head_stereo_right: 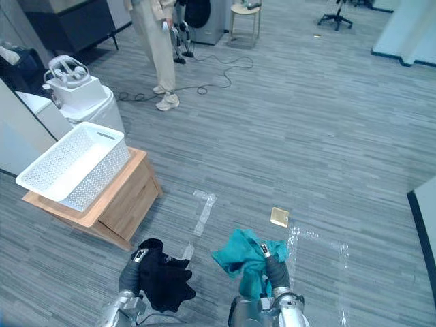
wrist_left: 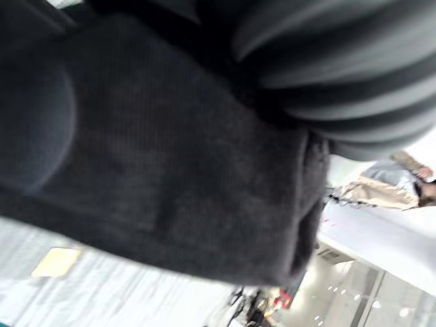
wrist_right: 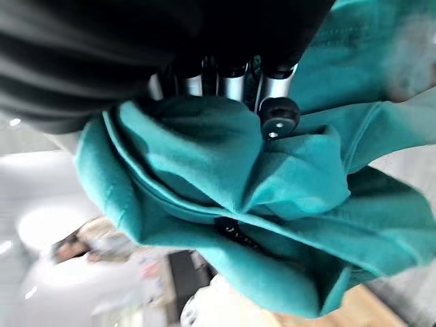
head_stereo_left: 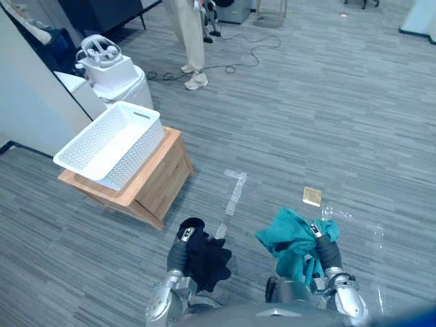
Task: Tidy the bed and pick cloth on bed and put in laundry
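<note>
A black cloth [head_stereo_left: 206,261] hangs bunched from my left hand [head_stereo_left: 182,246], which is shut on it low in the eye views. My right hand [head_stereo_left: 325,249] is shut on a teal cloth [head_stereo_left: 291,238], its fingers [wrist_right: 231,85] curled into the folds. In the left wrist view the black cloth [wrist_left: 170,170] lies close over the hand. A white perforated laundry basket [head_stereo_left: 112,144] sits tilted on a low wooden cabinet [head_stereo_left: 150,184], ahead and to my left. Both hands are well short of it, held above the grey floor.
A person [head_stereo_left: 189,37] in beige trousers stands further back. A white unit with a headset on top [head_stereo_left: 109,68] stands behind the basket. A small tan pad [head_stereo_left: 312,196] and tape strips [head_stereo_left: 235,191] lie on the floor. A grey wall panel [head_stereo_left: 30,102] runs along the left.
</note>
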Tool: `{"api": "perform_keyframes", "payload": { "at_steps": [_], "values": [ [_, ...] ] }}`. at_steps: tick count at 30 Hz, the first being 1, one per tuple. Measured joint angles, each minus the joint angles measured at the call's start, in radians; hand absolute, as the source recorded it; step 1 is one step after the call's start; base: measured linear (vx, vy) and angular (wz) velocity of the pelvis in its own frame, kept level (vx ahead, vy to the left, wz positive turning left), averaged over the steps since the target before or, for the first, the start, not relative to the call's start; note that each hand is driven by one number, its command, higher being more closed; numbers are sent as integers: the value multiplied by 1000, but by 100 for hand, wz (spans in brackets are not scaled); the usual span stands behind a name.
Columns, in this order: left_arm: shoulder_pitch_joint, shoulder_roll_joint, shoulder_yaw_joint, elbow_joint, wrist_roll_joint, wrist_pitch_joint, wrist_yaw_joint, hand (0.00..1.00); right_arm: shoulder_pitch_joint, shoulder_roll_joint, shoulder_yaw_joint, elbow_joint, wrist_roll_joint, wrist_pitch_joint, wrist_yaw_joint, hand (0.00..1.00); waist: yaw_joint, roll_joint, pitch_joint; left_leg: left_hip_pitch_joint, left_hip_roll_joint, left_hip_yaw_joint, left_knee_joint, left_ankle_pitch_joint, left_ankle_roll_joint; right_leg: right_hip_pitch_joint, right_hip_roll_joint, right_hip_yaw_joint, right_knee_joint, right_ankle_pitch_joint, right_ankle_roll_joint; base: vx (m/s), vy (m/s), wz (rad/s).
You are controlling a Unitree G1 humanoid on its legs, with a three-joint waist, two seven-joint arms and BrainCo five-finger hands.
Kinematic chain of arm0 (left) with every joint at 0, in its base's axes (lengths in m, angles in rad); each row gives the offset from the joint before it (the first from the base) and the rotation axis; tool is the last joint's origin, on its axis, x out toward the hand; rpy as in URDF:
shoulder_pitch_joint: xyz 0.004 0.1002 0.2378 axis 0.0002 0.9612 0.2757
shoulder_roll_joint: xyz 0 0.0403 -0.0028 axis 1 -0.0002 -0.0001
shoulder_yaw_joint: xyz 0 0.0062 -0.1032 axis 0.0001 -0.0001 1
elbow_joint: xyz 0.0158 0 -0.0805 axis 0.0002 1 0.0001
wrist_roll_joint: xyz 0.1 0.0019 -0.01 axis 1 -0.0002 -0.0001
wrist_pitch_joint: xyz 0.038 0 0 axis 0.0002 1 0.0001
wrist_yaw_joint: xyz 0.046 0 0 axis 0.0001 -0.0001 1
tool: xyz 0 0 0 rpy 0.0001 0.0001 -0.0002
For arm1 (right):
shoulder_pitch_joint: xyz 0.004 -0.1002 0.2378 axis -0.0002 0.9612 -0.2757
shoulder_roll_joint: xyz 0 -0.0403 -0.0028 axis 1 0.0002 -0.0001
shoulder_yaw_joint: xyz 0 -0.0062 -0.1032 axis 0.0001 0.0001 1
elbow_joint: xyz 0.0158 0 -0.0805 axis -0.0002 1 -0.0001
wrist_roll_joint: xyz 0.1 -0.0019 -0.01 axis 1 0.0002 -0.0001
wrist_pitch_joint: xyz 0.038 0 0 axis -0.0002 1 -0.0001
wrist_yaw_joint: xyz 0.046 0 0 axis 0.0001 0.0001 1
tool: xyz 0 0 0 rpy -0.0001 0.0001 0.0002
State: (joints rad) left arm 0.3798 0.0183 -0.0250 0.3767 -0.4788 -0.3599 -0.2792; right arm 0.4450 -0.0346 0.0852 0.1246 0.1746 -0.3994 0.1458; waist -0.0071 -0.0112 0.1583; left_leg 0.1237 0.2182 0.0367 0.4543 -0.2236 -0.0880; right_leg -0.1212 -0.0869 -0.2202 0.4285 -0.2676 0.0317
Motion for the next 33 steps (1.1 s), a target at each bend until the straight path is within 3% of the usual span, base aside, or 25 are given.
{"api": "perform_keyframes", "payload": {
  "at_steps": [2, 3, 4, 5, 6, 9, 10, 12, 13, 14, 16, 17, 19, 21, 22, 23, 24, 25, 26, 28, 30, 31, 33],
  "values": [
    [44, -17, -1, -55, -3, 1, -1, 100, 37, -11, 8, -69, 0, 17, 17, 100, 12, 38, 7, -140, 54, -29, 283, 71, 52, 64, 47, -24, -58, -7, -8, 157, -143, -2],
    [67, -23, 0, -81, -5, 2, -3, 100, 53, -16, 9, -98, -1, 22, 38, 100, 23, 48, 1, -205, 92, -20, 404, 175, 54, 100, 67, -33, -84, -11, -19, 262, -99, -5],
    [78, -19, 7, -88, -5, 1, -5, 100, 70, -13, 10, -106, -2, 22, 57, 100, 27, 41, 1, -242, 110, -6, 470, 274, 41, 136, 68, -42, -108, -12, -30, 286, -87, 8],
    [81, -16, 9, -87, -6, 1, -5, 100, 78, -12, 11, -104, -3, 22, 67, 100, 24, 32, 2, -272, 120, 5, 531, 273, 40, 160, 64, -44, -120, -13, -37, 279, -77, 34],
    [79, -19, 6, -87, -13, 4, -8, 100, 77, -22, 2, -97, -3, 23, 68, 100, 23, 31, 5, -321, 118, 39, 591, 138, 42, 190, 50, -64, -138, -8, -50, 263, -56, 39],
    [75, -20, 8, -80, -45, 8, -32, 100, 44, -43, -14, -51, -3, 23, 66, 100, 26, 34, 3, -352, 64, 179, 481, -16, 29, 278, 11, -116, -205, -3, -41, 306, 13, 48],
    [75, -21, 11, -76, -53, 8, -33, 100, 14, -52, -15, -15, -3, 22, 66, 100, 25, 35, 3, -352, 21, 273, 356, -44, 29, 319, -13, -149, -231, 6, -26, 365, 75, 71],
    [63, -29, 11, -77, -54, 8, -35, 100, -18, -58, -30, 33, -4, 22, 63, 100, 24, 39, -2, -348, -63, 423, 99, -11, 40, 377, -33, -212, -268, 11, -14, 508, 115, 94],
    [65, -41, 11, -78, -54, 8, -37, 100, -21, -62, -39, 41, -8, 22, 53, 100, 28, 61, -15, -339, -107, 517, -89, 101, 104, 402, -26, -241, -278, 6, 33, 449, 131, 116],
    [60, -38, 27, -68, -53, 9, -37, 100, -45, -51, -39, 86, -33, 23, 41, 100, 28, 35, -28, -310, -157, 556, -136, 108, 241, 431, -48, -250, -280, -11, 67, 445, 124, 115],
    [54, -35, 36, -58, -48, 20, -37, 100, -64, -45, -30, 111, -63, 27, 22, 100, 30, 6, -43, -312, -202, 551, -138, 89, 293, 444, -67, -263, -267, 5, 86, 492, 101, 97],
    [52, -33, 33, -57, -41, 22, -40, 100, -83, -44, -30, 114, -72, 27, 13, 100, 44, -2, -41, -303, -215, 536, -145, 83, 297, 441, -76, -247, -232, 22, 82, 425, 78, 66],
    [54, -32, 35, -57, -40, 21, -40, 100, -117, -44, -31, 120, -85, 27, 8, 100, 71, -8, -40, -250, -225, 526, -178, 79, 290, 423, -89, -202, -141, 75, 86, 393, 70, 24],
    [56, -18, 35, -58, -38, 16, -34, 100, -139, -43, -24, 129, -87, 25, 8, 100, 73, -16, -45, -180, -234, 497, -220, 57, 255, 377, -112, -177, 48, 153, 132, 356, 53, 25],
    [56, -4, 36, -59, -28, 13, -29, 100, -146, -42, -18, 129, -91, 20, 7, 100, 70, -21, -53, -143, -248, 465, -264, 41, 231, 322, -139, -162, 201, 206, 142, 325, -19, 64],
    [55, 22, 34, -61, -18, 12, -23, 100, -149, -37, -4, 133, -99, 19, 4, 100, 52, -45, -56, -115, -275, 420, -292, 29, 238, 229, -199, -133, 422, 262, 121, 322, -58, 86],
    [50, 36, 35, -60, -9, 13, -20, 100, -149, -32, 7, 136, -105, 20, 3, 100, 41, -70, -57, -95, -292, 387, -296, 20, 239, 154, -232, -111, 569, 207, 92, 317, -116, 104],
    [45, 49, 35, -60, 1, 19, -18, 100, -139, -24, 9, 136, -110, 21, -1, 100, 30, -72, -56, -69, -287, 351, -297, 11, 234, 90, -234, -94, 644, 144, 57, 260, -99, 96],
    [42, 53, 35, -60, 1, 19, -18, 100, -130, -22, 13, 133, -110, 21, -3, 100, 19, -65, -55, -54, -275, 316, -296, 6, 227, 56, -223, -92, 648, 108, 48, 366, -141, 127],
    [22, 60, 34, -62, 1, 21, -19, 100, -125, -25, 33, 125, -109, 21, -5, 100, 3, -43, -56, -29, -232, 232, -300, 3, 190, -41, -166, -62, 517, 30, 57, 325, -152, 130],
    [16, 71, 34, -62, 1, 25, -20, 100, -125, -25, 53, 104, -107, 20, -5, 100, 2, -33, -56, -13, -202, 159, -301, 4, 158, -80, -99, 14, 215, 14, 62, 354, -251, 107],
    [9, 72, 34, -59, 1, 30, -20, 100, -127, -24, 53, 102, -106, 20, -4, 100, -2, -29, -53, -8, -191, 126, -300, 4, 149, -79, -71, 59, 76, 28, 64, 343, -276, 111],
    [-10, 72, 34, -58, 1, 31, -22, 100, -128, -24, 53, 96, -104, 20, -2, 100, -3, -27, -49, -4, -176, 53, -298, -8, 109, -56, -23, 201, -233, 152, 65, 338, -334, 119]
  ]
}}
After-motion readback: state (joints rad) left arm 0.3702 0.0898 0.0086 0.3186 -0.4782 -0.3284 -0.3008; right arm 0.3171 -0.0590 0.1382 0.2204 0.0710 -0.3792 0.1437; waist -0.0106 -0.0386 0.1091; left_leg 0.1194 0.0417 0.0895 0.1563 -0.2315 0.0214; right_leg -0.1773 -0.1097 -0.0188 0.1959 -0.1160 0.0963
